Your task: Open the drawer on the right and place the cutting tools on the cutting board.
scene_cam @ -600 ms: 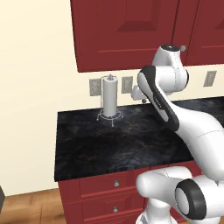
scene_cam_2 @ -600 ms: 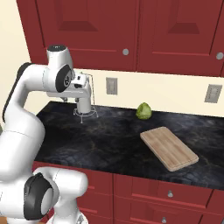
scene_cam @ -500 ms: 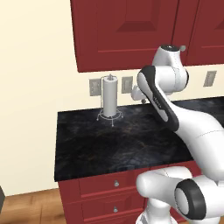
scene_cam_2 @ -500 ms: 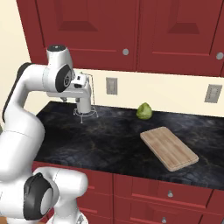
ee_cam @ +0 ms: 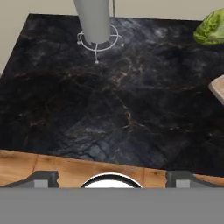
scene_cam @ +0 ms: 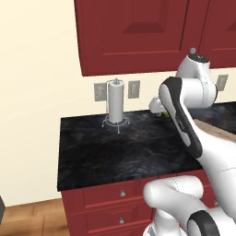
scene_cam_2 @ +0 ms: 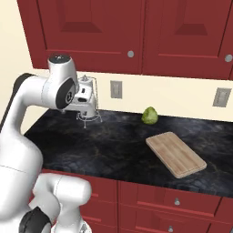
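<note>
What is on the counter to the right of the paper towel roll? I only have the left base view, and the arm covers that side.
Observer: A cutting board lies flat there, with nothing on it.
Operator: Anything else near it?
Observer: A round green vegetable sits behind the board near the wall, apart from it.
Operator: Are the drawers below the board open?
Observer: No, the drawer fronts under it sit flush and closed.
Operator: And the gripper?
Observer: In the hand view the gripper has its fingertips spread wide, with nothing between them, above the counter.
</note>
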